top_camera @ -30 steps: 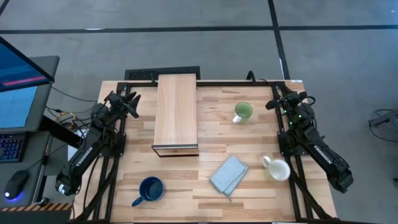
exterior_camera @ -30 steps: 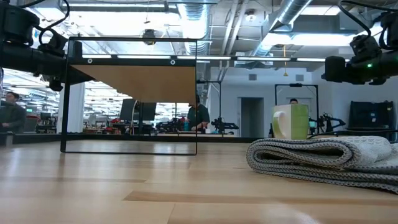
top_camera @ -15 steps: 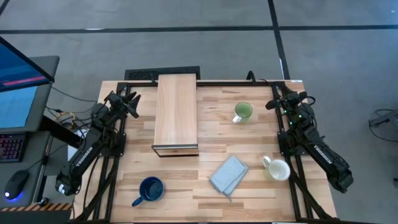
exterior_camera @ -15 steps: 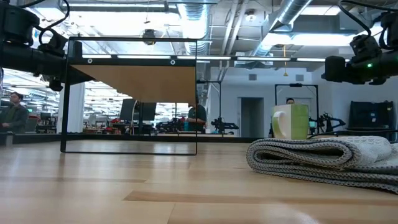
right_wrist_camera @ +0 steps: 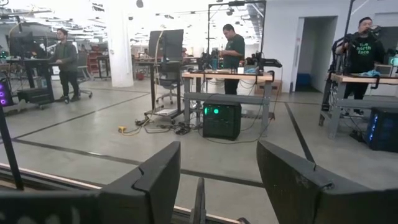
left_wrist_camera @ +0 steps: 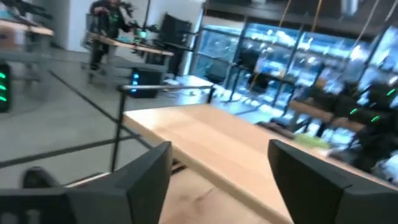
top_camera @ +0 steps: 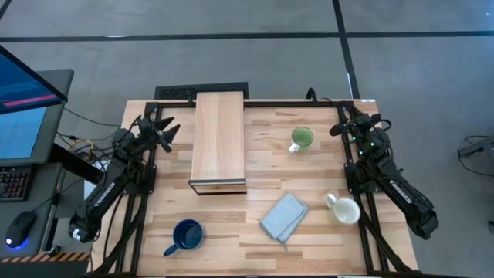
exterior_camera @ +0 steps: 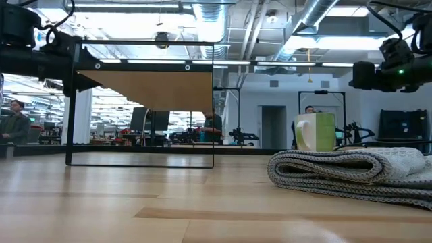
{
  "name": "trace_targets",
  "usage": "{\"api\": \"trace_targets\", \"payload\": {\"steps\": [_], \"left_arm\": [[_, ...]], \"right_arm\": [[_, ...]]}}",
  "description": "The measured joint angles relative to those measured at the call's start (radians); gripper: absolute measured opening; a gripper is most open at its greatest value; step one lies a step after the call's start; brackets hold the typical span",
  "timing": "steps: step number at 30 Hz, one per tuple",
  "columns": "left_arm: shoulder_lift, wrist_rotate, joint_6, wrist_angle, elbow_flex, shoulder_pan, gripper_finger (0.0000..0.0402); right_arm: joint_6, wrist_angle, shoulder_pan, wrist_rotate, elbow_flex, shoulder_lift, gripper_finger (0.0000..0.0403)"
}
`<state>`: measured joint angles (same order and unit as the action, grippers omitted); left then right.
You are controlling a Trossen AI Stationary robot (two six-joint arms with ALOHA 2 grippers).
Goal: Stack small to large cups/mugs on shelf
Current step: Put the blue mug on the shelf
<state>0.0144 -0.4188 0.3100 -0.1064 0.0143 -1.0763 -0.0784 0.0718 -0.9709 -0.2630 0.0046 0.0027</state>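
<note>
Both arms parked at the bench edges, pincers empty; three mugs loose on the bench, none on the shelf.

High view: the shelf [top_camera: 219, 140] lies at 11 o'clock of bench [top_camera: 255, 235] centre. Green mug [top_camera: 301, 139] at 2 o'clock, white mug [top_camera: 343, 209] at 4 o'clock, blue mug [top_camera: 186, 235] at 7 o'clock, grey cloth [top_camera: 283, 217] between the last two. Left pincer [top_camera: 166, 129] at 10 o'clock, fingers spread, just beside the shelf. Right pincer [top_camera: 340, 126] at 2 o'clock, well apart from the green mug.
Low view: cloth [exterior_camera: 351, 171] in front, green mug [exterior_camera: 314, 132] behind it, shelf [exterior_camera: 145, 91] to the left.
Left wrist view: fingers [left_wrist_camera: 146, 175] apart over the shelf's plank top [left_wrist_camera: 236, 149].
Right wrist view: fingers [right_wrist_camera: 161, 177] apart, nothing between; people in the room beyond.
</note>
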Motion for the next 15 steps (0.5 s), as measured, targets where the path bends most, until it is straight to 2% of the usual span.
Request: {"api": "trace_targets", "payload": {"steps": [2, 6, 8, 11, 15], "left_arm": [[-0.001, -0.042, 0.032, -0.061, 0.002, 0.000, 0.0274], [-0.001, -0.252, 0.002, -0.077, 0.060, 0.000, 0.0285], [-0.001, -0.312, 0.001, -0.078, 0.100, 0.000, 0.0286], [-0.001, -0.319, -0.003, -0.037, 0.175, 0.000, 0.0286], [-0.001, -0.318, -0.070, 0.125, 0.304, 0.018, 0.0286]], "right_arm": [[0.000, -0.009, 0.000, 0.000, 0.000, 0.000, 0.0235], [0.000, -0.011, 0.000, 0.000, 0.000, 0.000, 0.0235], [0.000, -0.011, 0.000, 0.000, 0.000, 0.000, 0.0235], [0.000, -0.012, 0.000, 0.000, 0.000, 0.000, 0.0235], [0.000, -0.018, 0.000, 0.000, 0.000, 0.000, 0.0235]]}}
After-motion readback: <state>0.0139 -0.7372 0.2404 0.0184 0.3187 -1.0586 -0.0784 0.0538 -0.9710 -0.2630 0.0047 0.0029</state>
